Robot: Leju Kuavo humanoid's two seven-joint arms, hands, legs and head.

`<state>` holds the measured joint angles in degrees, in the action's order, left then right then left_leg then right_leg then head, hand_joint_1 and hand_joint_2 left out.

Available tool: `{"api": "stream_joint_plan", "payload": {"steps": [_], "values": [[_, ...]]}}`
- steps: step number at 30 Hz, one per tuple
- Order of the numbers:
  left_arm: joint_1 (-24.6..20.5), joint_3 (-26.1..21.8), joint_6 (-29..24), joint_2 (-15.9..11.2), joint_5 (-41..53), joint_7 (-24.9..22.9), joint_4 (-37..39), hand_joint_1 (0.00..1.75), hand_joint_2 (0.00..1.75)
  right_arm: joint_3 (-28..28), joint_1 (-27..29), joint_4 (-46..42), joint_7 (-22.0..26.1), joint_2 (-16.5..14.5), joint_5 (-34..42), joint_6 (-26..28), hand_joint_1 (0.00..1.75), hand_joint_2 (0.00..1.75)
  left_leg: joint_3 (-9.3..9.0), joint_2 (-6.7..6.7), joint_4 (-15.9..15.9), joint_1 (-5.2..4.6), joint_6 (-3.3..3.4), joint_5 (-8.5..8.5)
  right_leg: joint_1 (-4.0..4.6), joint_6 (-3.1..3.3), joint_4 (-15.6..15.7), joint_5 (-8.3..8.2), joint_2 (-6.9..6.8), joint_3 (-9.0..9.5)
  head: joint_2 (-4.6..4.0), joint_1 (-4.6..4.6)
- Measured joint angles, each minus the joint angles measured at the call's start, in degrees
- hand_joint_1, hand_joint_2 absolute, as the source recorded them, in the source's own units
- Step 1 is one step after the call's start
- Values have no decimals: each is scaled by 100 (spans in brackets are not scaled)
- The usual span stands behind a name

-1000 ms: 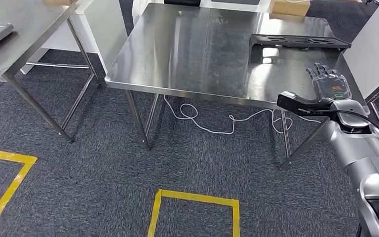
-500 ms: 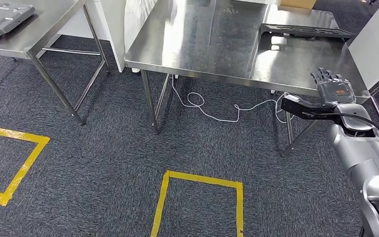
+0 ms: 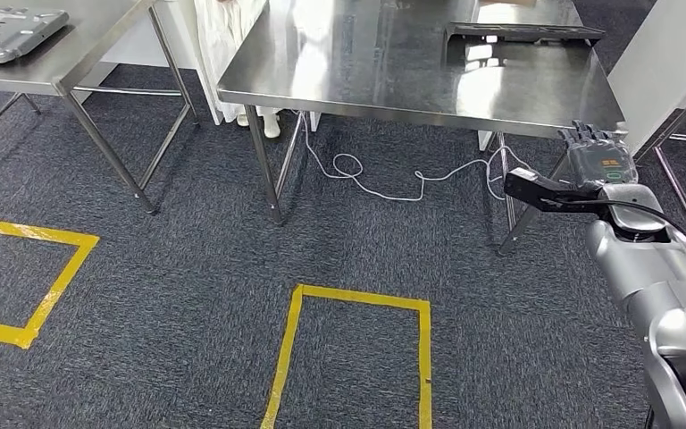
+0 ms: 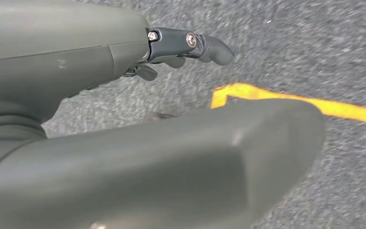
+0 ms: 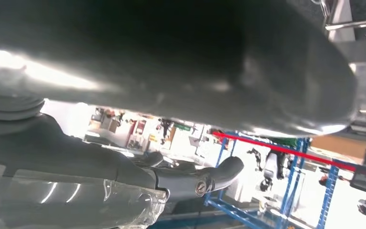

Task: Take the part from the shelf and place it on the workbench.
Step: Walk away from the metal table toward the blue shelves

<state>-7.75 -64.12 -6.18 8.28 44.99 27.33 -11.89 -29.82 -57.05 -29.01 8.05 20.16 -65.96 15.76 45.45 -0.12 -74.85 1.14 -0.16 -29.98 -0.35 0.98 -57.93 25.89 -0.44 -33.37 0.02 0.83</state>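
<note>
A long black part [image 3: 518, 33] lies flat on the far right of the steel workbench [image 3: 366, 80] in the head view. My right hand [image 3: 597, 161] is raised just off the bench's near right corner, a good way short of the part. Its fingers are straight, with nothing between them. In the right wrist view that hand [image 5: 190, 179] appears against bright background and blue racking. My left hand [image 4: 76, 62] hangs over the carpet in the left wrist view, with nothing between its fingers.
A second steel table [image 3: 80, 63] at the left carries a grey metal plate [image 3: 4, 31]. A white cable [image 3: 393, 183] loops on the carpet under the workbench. Yellow tape squares [image 3: 357, 299] mark the floor. A white panel [image 3: 670, 63] and metal legs stand at the right.
The whole picture has shifted: the workbench sits higher in the frame and more floor shows, so the camera has moved. My right hand keeps the same raised, empty pose.
</note>
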Motion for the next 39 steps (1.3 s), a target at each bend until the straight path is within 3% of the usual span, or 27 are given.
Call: {"api": "stream_joint_plan", "payload": {"steps": [1, 3, 5, 7, 9, 10, 12, 14, 15, 17, 18, 19, 21, 22, 23, 24, 25, 27, 29, 30, 31, 32, 33, 35, 36, 37, 39], "values": [[-1, 1, -8, 1, 2, -6, 0, 0, 0, 41, 48, 23, -58, 3, 53, 62, 0, 0, -107, 0, -94, 0, 10, 101, 17, -7, -4, -75, 1, -97, 0, 2], [-6, 3, -31, 5, 7, -18, -1, 0, 0, 164, 187, 79, -209, 15, 152, 253, 0, 0, -619, -8, 314, -14, 88, 313, 46, -31, -7, -208, 1, -256, 0, 3], [-19, 5, -57, 3, 17, -24, -5, 0, 0, 344, 356, 147, -383, 30, 231, 495, 0, 0, -1254, -10, 1128, -49, 186, 184, 74, -78, -11, -314, -16, -356, 0, -1], [-28, 8, -75, 4, 28, -26, -9, 0, 0, 555, 532, 237, -517, 46, 312, 695, 0, 0, -1523, -6, 1588, -103, 247, 33, 69, -149, 6, -415, -47, -392, 0, -2], [-27, 9, -87, 21, 38, -31, -7, 0, 0, 762, 732, 332, -610, 57, 413, 834, 0, 0, -1476, 13, 1706, -117, 305, 152, 64, -225, 31, -495, -57, -416, 0, 2], [-29, 10, -93, 30, 43, -36, -5, 0, 0, 876, 845, 379, -647, 65, 477, 909, 0, 0, -1432, 26, 1752, -103, 342, 245, 70, -233, -21, -427, -39, -471, 0, 1], [-35, 14, -104, 45, 49, -46, -2, 0, 0, 1136, 1103, 472, -676, 94, 609, 1105, 0, 0, -1294, 48, 1813, -60, 378, 440, 43, -194, -442, 5, 4, -647, 0, -31], [-31, 18, -110, 57, 52, -52, -2, 0, 0, 1379, 1376, 557, -678, 115, 696, 1264, 0, 0, -1083, 40, 1813, -49, 370, 613, -20, -207, -1185, 477, 29, -816, 0, -70], [-28, 20, -112, 67, 53, -54, -2, 0, 0, 1472, 1495, 592, -677, 120, 717, 1303, 0, 0, -970, 44, 1809, -42, 351, 697, -59, -273, -1481, 546, 29, -830, 0, -73], [-28, 22, -114, 83, 54, -56, -2, 0, 0, 1628, 1702, 638, -679, 115, 771, 1338, 0, 0, -748, 67, 1799, -5, 283, 860, -146, -486, -1562, 356, 28, -603, 0, -72], [-31, 25, -120, 90, 54, -57, -2, 0, 0, 1716, 1810, 651, -676, 103, 826, 1387, 0, 44, -649, 76, 1790, 18, 234, 939, -195, -589, -1318, 238, 27, -340, 0, -73], [-32, 27, -133, 84, 54, -58, -9, 0, 0, 1824, 1926, 662, -663, 72, 898, 1462, 0, 87, -565, 79, 1776, 32, 177, 1011, -236, -660, -906, 247, 27, 17, 0, -88], [-31, 34, -161, 87, 54, -61, -18, 0, 0, 2072, 2229, 697, -619, -24, 1033, 1645, 0, 175, -497, 74, 1762, 28, 67, 1141, -213, -623, -142, 471, 43, 562, 0, -102], [-28, 39, -172, 89, 54, -61, -22, 0, 0, 2192, 2407, 730, -590, -101, 1081, 1716, 0, 175, -499, 67, 1774, 21, 36, 1201, -180, -565, 62, 582, 49, 691, 0, -98], [-23, 45, -176, 99, 54, -60, -20, 0, 0, 2303, 2608, 772, -560, -174, 1126, 1770, 0, 175, -511, 64, 1795, 29, 14, 1261, -157, -493, 104, 597, 47, 686, 0, -74], [-15, 50, -180, 99, 55, -57, -18, 0, 0, 2406, 2803, 823, -529, -263, 1185, 1806, 0, 175, -508, 62, 1807, 50, 2, 1285, -178, -430, 87, 560, 32, 660, 0, -54], [-6, 54, -184, 100, 57, -56, -16, 0, 0, 2514, 2998, 876, -501, -362, 1268, 1831, 0, 175, -479, 60, 1758, 71, -1, 1194, -181, -355, 73, 513, 16, 618, 0, -42], [21, 60, -191, 101, 79, -51, -13, 0, 0, 2749, 3366, 970, -447, -555, 1472, 1843, 0, 175, -339, 50, 1293, 85, -7, 626, -158, -184, 67, 385, -13, 503, 0, -28], [42, 67, -202, 101, 109, -49, -13, 0, 0, 2995, 3710, 1056, -408, -742, 1654, 1859, 0, 175, -167, 29, 448, 65, 0, -33, -86, -84, 55, 243, -28, 355, 0, -24], [50, 69, -210, 101, 121, -49, -13, 0, 0, 3107, 3867, 1099, -406, -825, 1728, 1876, 0, 175, -140, 23, 101, 56, 11, -171, -49, -65, 46, 178, -30, 271, 0, -24], [58, 71, -221, 101, 127, -49, -13, 0, 0, 3221, 4009, 1142, -420, -905, 1793, 1903, 0, 175, -195, 22, -80, 44, 38, -176, -14, -54, 36, 118, -31, 182, 0, -23], [65, 73, -231, 101, 136, -49, -13, 0, 0, 3328, 4135, 1179, -446, -973, 1845, 1938, 0, 175, -356, 20, -49, 26, 87, -92, 21, -46, 29, 62, -28, 97, 0, -21], [68, 74, -245, 99, 147, -48, -13, 0, 0, 3431, 4239, 1211, -476, -1037, 1890, 1975, 0, 175, -626, 9, 205, -5, 165, 9, 50, -39, 26, 7, -18, 23, 0, -21], [64, 79, -273, 72, 181, -40, -22, 0, 0, 3621, 4400, 1262, -513, -1173, 1984, 2032, 0, 175, -1355, -30, 1069, -115, 359, 27, 89, -44, 23, -96, 8, -77, 0, -23], [59, 82, -285, 57, 203, -37, -27, 0, 0, 3713, 4460, 1287, -516, -1247, 2033, 2013, 0, 175, -1630, -39, 1433, -168, 420, -26, 101, -62, 24, -151, 18, -105, 0, -28], [57, 86, -295, 44, 226, -35, -32, 0, 0, 3805, 4510, 1314, -522, -1310, 2082, 1947, 0, 175, -1796, -37, 1666, -211, 454, -77, 101, -91, 28, -202, 23, -122, 0, -25], [61, 93, -320, 49, 264, -39, -31, 0, 0, 3983, 4606, 1377, -559, -1426, 2178, 1697, 0, 175, -1816, -3, 1820, -218, 469, -13, 105, -149, 33, -290, 28, -148, 0, -18]]}}
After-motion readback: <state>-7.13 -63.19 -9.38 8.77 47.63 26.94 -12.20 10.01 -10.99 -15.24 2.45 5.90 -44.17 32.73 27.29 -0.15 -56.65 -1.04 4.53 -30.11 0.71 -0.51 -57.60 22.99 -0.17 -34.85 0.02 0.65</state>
